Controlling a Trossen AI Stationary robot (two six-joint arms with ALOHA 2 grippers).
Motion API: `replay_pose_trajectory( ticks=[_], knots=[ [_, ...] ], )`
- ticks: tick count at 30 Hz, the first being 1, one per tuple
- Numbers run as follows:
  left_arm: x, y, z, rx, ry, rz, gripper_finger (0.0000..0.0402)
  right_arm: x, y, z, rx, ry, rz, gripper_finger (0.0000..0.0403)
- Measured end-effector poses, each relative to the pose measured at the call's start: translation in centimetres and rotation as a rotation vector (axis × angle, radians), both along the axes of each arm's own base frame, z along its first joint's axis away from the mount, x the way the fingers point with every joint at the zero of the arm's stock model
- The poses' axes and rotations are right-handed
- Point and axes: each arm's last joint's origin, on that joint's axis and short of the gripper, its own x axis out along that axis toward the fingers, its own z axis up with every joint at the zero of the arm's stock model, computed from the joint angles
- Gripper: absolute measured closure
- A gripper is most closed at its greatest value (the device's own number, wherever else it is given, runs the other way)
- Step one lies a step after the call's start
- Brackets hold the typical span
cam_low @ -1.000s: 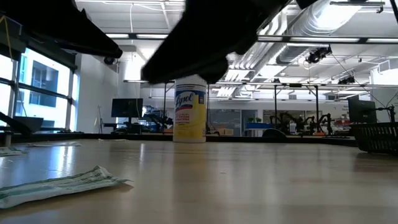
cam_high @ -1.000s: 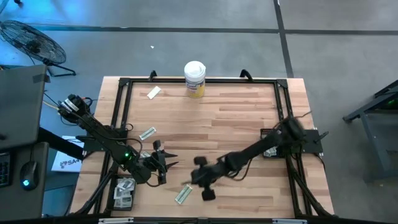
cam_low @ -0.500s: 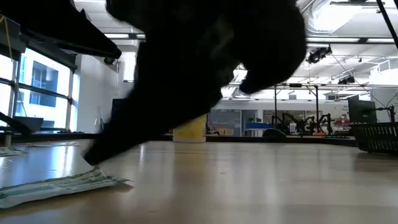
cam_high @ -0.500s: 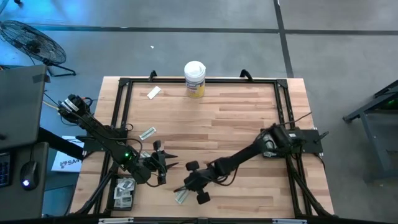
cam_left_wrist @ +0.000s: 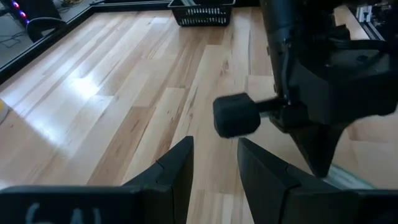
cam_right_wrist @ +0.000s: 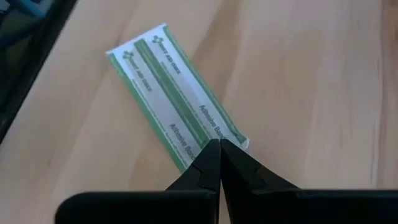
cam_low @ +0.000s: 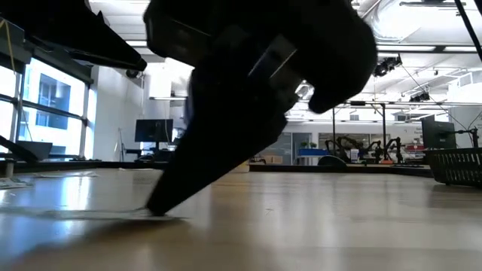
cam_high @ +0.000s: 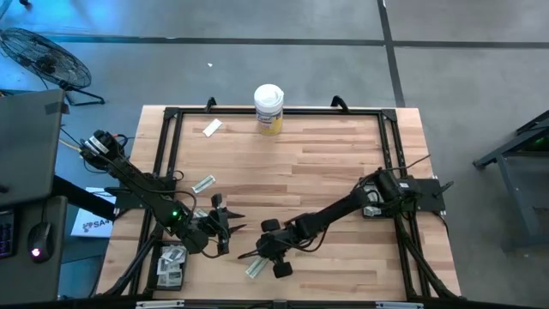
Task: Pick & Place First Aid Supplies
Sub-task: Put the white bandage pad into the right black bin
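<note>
green-striped white wrapper (cam_right_wrist: pixel 177 102), pale wood table (cam_right_wrist: pixel 311 74), black gripper (cam_right_wrist: pixel 219 149)

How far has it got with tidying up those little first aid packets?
Partly done. A few packets already lie in the small bin at the table's near left corner. The right gripper, shut, presses its tips on a green-striped bandage wrapper. Three wrappers still lie loose. The left gripper waits nearby, open.

**First aid packets on the table**

Green-striped bandage wrapper (cam_right_wrist: pixel 176 106) lies flat near front edge, printed side up. Oblong packet (cam_high: pixel 203 184) flat at left-middle. White packet (cam_high: pixel 212 128) flat near back-left corner. Several packets piled in basket (cam_high: pixel 170 262) at front-left.
</note>
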Motion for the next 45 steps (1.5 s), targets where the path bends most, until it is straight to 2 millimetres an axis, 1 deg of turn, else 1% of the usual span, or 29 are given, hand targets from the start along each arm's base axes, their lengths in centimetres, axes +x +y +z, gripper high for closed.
replay_pose_trajectory(
  ticks=[5, 9, 15, 18, 21, 25, 33, 37, 40, 45],
  knots=[
    [0.0, 0.0, 0.0, 0.002, 0.003, 0.0, 0.0279, -1.2, -0.5, 1.2, -0.048, 0.124, -0.006, 0.0403],
    [0.0, 0.0, -0.1, -0.005, 0.008, -0.004, 0.0279, -2.6, -1.1, 2.2, -0.078, 0.247, -0.043, 0.0403],
    [0.0, 0.0, -0.1, -0.012, 0.015, -0.017, 0.0279, -5.6, -2.3, 2.5, -0.184, 0.548, -0.176, 0.0403],
    [0.0, 0.0, -0.1, -0.011, 0.016, -0.017, 0.0279, -6.6, -2.9, 2.6, -0.252, 0.632, -0.266, 0.0401],
    [-0.1, 0.0, -0.1, -0.008, 0.019, -0.016, 0.0279, -6.6, -3.0, 3.3, -0.267, 0.599, -0.308, 0.0396],
    [-0.1, 0.0, -0.1, -0.009, 0.018, -0.015, 0.0279, -6.6, -2.8, 4.1, -0.245, 0.562, -0.302, 0.0377],
    [-0.1, 0.0, -0.1, -0.011, 0.019, -0.014, 0.0279, -5.6, -2.3, 4.3, -0.163, 0.475, -0.297, 0.0299],
    [-0.1, 0.0, -0.1, -0.012, 0.019, -0.014, 0.0279, -5.1, -2.1, 4.4, -0.134, 0.423, -0.293, 0.0274],
    [-0.1, 0.0, -0.2, -0.011, 0.02, -0.014, 0.0279, -5.0, -1.9, 4.0, -0.1, 0.398, -0.265, 0.0268],
    [-0.1, 0.0, -0.2, -0.011, 0.02, -0.014, 0.0279, -5.7, -2.2, 2.5, -0.095, 0.425, -0.255, 0.0273]
  ],
)
